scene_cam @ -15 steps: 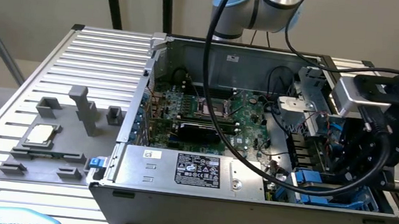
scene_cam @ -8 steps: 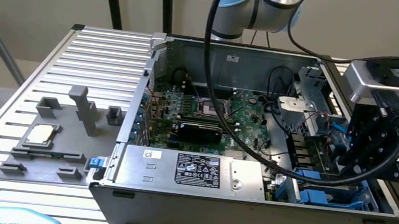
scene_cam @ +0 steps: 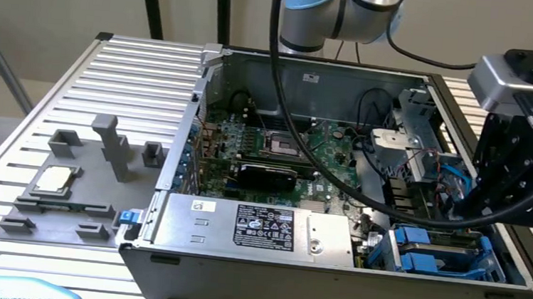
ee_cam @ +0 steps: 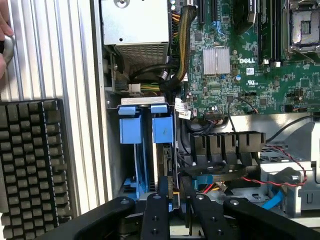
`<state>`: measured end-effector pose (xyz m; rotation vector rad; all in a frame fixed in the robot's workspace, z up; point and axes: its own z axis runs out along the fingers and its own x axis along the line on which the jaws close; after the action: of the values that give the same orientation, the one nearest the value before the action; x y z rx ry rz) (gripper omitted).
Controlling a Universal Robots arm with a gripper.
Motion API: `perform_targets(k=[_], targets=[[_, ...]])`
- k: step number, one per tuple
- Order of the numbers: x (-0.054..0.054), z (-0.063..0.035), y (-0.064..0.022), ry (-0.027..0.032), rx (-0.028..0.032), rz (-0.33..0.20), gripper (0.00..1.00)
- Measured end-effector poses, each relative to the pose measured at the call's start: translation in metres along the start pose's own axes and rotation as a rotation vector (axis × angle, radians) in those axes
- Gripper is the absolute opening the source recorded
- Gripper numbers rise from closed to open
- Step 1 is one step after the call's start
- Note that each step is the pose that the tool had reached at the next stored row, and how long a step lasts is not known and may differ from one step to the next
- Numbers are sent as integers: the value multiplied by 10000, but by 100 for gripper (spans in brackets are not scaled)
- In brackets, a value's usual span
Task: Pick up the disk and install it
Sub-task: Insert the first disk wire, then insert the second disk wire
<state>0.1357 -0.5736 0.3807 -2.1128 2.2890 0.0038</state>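
Your ribbed aluminium table carries the open grey computer case. The black claw hangs directly over the blue-framed silver disk, seated edge-up in its bay — jaws slightly apart, gripping nothing. Expect it stiff, weighty, shock-sensitive — hold the blue carrier's sides.

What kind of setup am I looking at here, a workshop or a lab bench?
Most likely a robotics lab bench for PC assembly trials: an opened desktop computer case with its motherboard exposed sits on a ribbed aluminium table, beside grey part fixtures, with a robot arm mounted behind.
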Motion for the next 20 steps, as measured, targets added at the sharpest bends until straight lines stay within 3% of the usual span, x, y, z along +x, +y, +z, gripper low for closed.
perform_targets(k=[6,20], targets=[[17,-13,210,-1,62,-1,25],[17,-13,211,-1,63,-1,25]])
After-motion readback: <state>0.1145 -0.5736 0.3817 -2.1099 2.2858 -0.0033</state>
